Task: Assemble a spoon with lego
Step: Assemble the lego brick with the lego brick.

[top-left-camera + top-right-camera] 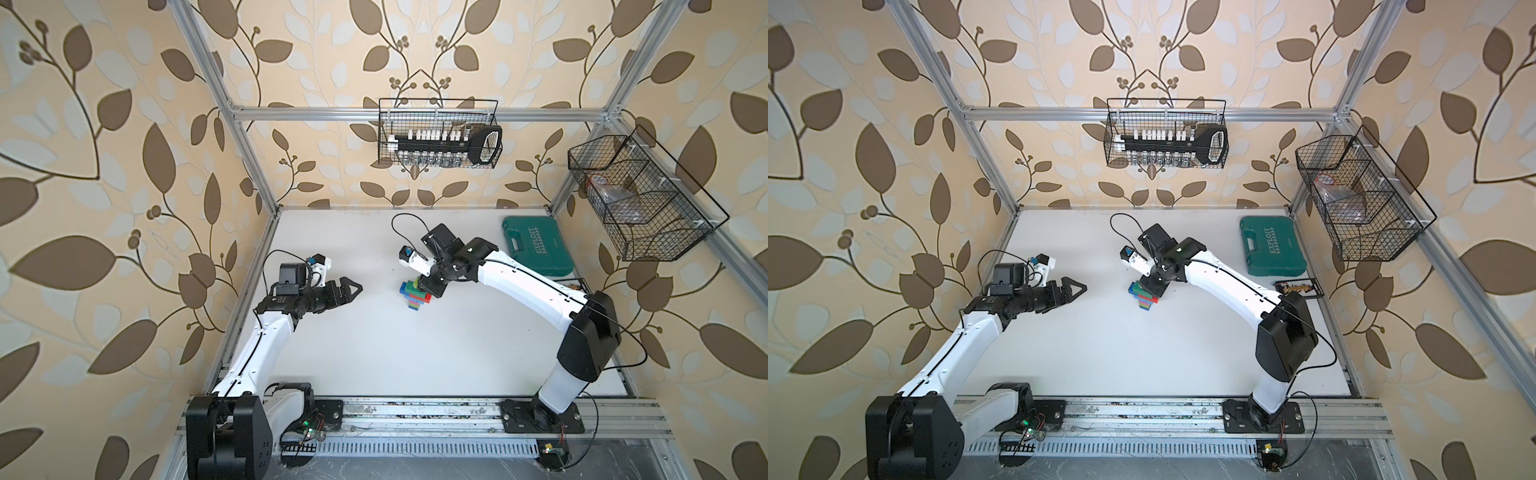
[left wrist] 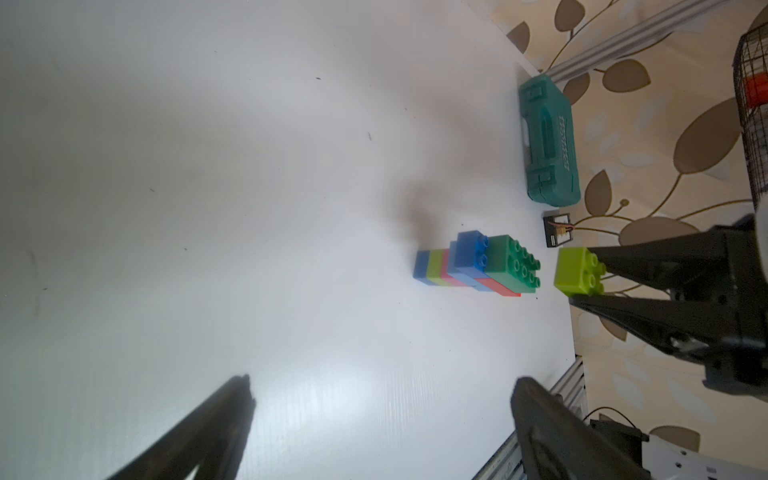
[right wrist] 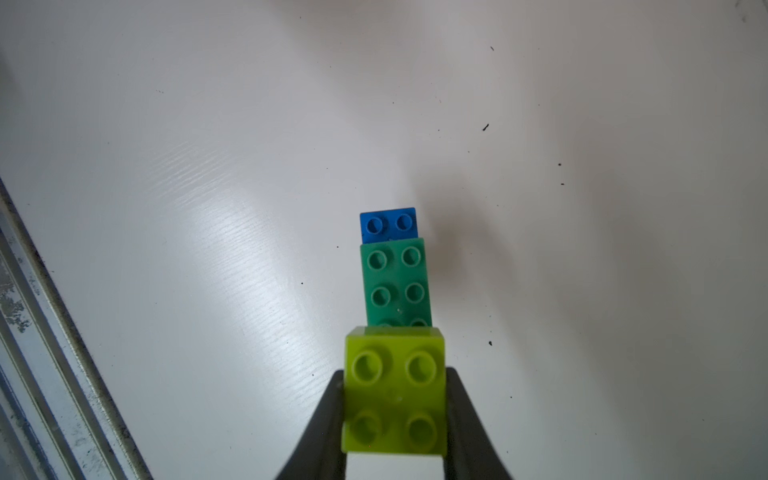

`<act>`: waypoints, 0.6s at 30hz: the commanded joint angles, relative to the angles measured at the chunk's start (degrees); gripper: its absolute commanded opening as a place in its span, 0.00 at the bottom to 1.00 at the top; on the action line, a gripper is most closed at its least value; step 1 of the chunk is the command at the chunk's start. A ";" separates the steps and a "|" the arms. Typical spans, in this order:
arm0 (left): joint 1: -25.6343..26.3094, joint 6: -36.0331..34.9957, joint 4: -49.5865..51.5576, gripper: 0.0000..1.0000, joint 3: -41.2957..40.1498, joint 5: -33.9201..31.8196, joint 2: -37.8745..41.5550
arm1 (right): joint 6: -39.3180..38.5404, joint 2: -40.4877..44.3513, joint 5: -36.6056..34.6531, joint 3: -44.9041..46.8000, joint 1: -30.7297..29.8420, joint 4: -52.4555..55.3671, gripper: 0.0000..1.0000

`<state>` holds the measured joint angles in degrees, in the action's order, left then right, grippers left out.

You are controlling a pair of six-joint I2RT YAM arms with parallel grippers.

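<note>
Lime brick point(image 3: 395, 399) in right gripper point(image 2: 582, 274) hangs just clear of spoon point(image 2: 478, 266).

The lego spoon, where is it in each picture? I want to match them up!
Top view: the spoon is near the picture's middle, at the right jaws.
Top view: same spot.
Left wrist: near the middle, coloured layers showing.
Right wrist: middle, only blue and green studs show.
Shared landmark: the right jaws, shut on a lime brick, right by its green brick.
</note>
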<state>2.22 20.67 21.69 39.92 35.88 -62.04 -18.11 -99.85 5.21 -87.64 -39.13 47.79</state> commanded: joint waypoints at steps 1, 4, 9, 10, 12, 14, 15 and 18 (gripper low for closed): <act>1.49 -0.12 -3.35 0.99 0.02 -2.41 -0.99 | -2.11 -1.23 2.57 0.14 0.42 -0.01 0.00; 2.33 -0.53 -2.95 0.99 0.46 -3.01 -2.11 | -2.30 -1.86 2.37 0.09 0.41 -0.42 0.00; 2.53 -0.66 -3.10 0.99 0.45 -3.32 -2.47 | -1.86 -2.17 1.74 0.16 0.38 -1.65 0.00; 2.61 -0.80 -3.05 0.99 0.50 -3.35 -2.63 | -1.72 -2.08 1.82 0.39 0.37 -2.17 0.00; 2.70 -0.79 -3.02 0.99 0.51 -3.36 -2.80 | -1.08 -1.86 1.39 0.82 0.38 -3.01 0.00; 2.79 -0.81 -2.81 0.99 0.60 -3.44 -2.90 | -0.68 -1.49 1.47 1.43 0.36 -4.09 0.00; 2.84 -0.85 -2.76 0.99 0.60 -3.45 -2.82 | -0.37 -1.20 1.80 1.93 0.37 -4.84 0.00; 2.96 -0.98 -2.56 0.99 0.67 -3.58 -2.82 | 0.52 -0.72 2.17 3.33 0.11 -6.65 0.00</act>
<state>4.62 20.64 19.97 39.92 32.95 -64.66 -18.92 -101.23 6.31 -86.11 -38.61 43.20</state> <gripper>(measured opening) 0.989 0.282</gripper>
